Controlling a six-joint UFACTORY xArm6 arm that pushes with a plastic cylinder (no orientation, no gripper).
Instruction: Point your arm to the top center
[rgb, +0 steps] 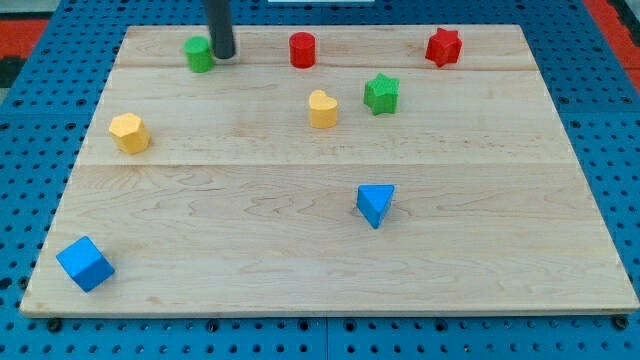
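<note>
My tip (224, 55) rests on the board near the view's top left, touching the right side of a green cylinder (199, 54). A red cylinder (302, 49) stands at the top centre, to the right of the tip. A red star (443, 47) sits at the top right. A green star (381, 93) and a yellow heart (322, 109) lie below the red cylinder. A yellow hexagon (129, 132) is at the left. A blue triangle (375, 204) lies right of centre. A blue cube (85, 264) is at the bottom left.
The blocks lie on a light wooden board (250, 280). Around it is a blue perforated base (620, 150). The dark rod comes down from the view's top edge.
</note>
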